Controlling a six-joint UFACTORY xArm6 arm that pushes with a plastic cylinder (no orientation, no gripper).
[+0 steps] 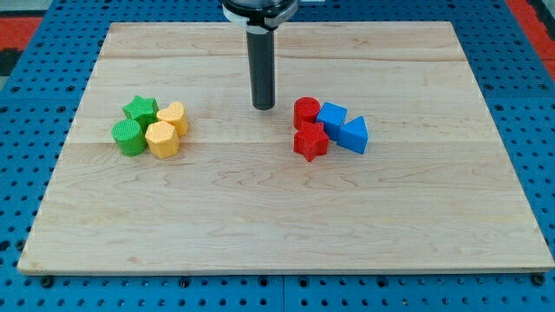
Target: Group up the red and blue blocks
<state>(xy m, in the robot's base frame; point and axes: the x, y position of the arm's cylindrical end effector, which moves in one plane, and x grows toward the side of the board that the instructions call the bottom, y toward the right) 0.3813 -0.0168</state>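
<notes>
Two red blocks (308,127), two blue (342,126), centre-right; two green (133,126), two yellow (166,129) at left — my tip (264,107) beside the reds, bare rod, no jaws.

Straight dark rod (263,65), near black, plain cylinder of even width from top to bottom. Smooth and matte, with a faint paler sheen down one side. Flat, blunt cut at my tip (264,107). Wider black collar (259,9) at the top, edged by a thin white ring, cropped by the view's top. Nothing of the arm visible above that collar.
</notes>
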